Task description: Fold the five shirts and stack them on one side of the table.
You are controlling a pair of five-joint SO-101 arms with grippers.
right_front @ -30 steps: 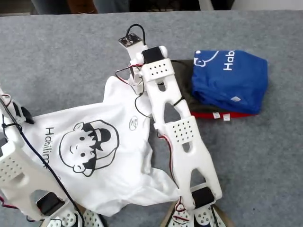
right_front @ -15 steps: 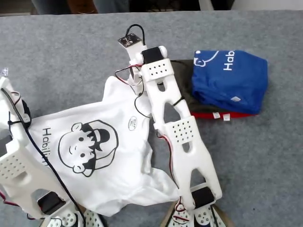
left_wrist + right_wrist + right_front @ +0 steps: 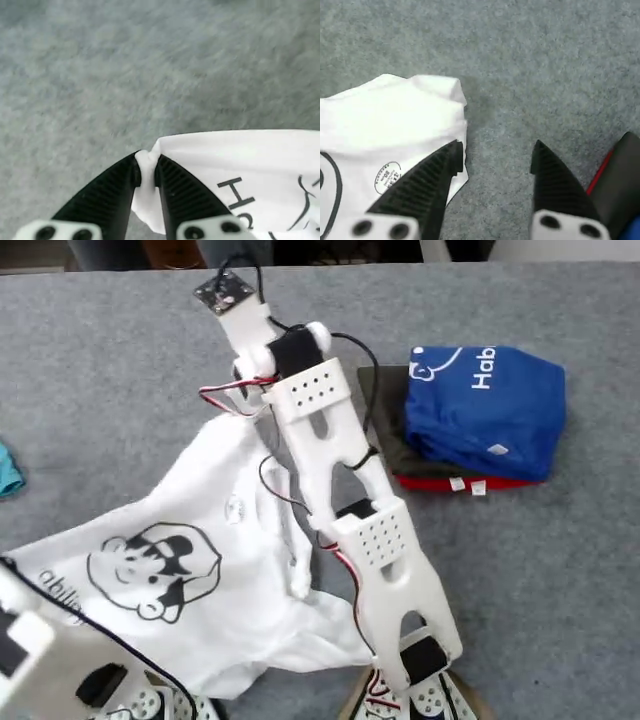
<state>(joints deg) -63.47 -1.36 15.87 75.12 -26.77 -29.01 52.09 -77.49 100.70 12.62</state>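
White shirt (image 3: pixel 230 610), cartoon print up, lies rumpled on the grey table (image 3: pixel 560 570). The left gripper (image 3: pixel 146 162) pinches one edge, likely to straighten it. The right gripper (image 3: pixel 497 150) hovers spread beside a corner, ready to grasp. Folded stack (image 3: pixel 490 405), blue topmost, lies well apart.

White plastic arms (image 3: pixel 395 575) with perforated plates (image 3: pixel 312 390), red and black cables (image 3: pixel 225 396), and ribbed black pincer fingers (image 3: pixel 107 190).

Robotics lab bench, grey felt-covered table (image 3: pixel 120 340), white plastic arm (image 3: pixel 385 540) with exposed wiring (image 3: pixel 222 396)
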